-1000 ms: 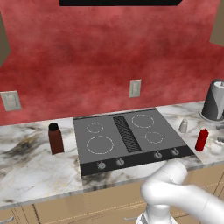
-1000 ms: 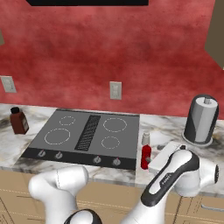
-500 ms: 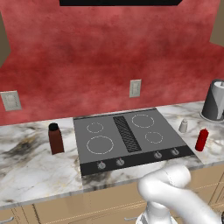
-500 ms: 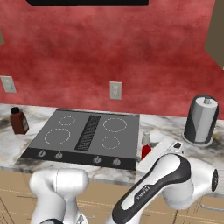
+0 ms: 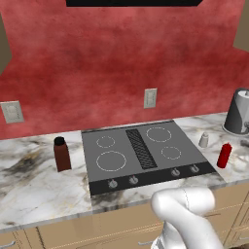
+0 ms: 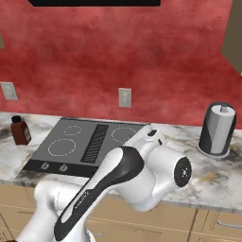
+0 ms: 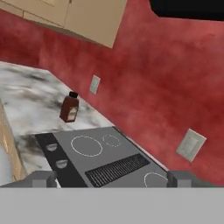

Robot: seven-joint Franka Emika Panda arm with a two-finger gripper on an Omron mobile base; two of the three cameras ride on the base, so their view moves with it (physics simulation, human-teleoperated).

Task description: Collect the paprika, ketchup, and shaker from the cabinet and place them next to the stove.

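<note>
The dark brown paprika (image 5: 62,154) stands on the counter just left of the stove (image 5: 141,155). Right of the stove stand the small pale shaker (image 5: 204,140) and the red ketchup (image 5: 224,155), a little apart. In the hand view my gripper (image 7: 113,179) is open with nothing between its fingertips (image 7: 43,178), looking across the stove (image 7: 100,153) toward the paprika (image 7: 69,108) and the tan cabinet (image 7: 78,15) above. In the right base view my arm (image 6: 137,175) hides the ketchup and shaker; the paprika (image 6: 20,131) shows at the left.
A paper towel roll on a grey holder (image 6: 217,128) stands on the marble counter (image 5: 29,185) at the far right. Wall outlets (image 5: 150,97) sit on the red backsplash. A dark hood (image 5: 131,2) hangs above the stove. Tan drawer fronts (image 6: 212,222) run below the counter.
My arm has folded up and back, rising in the right base view until it covers the ketchup and shaker. The jars and bottle have stayed put.
</note>
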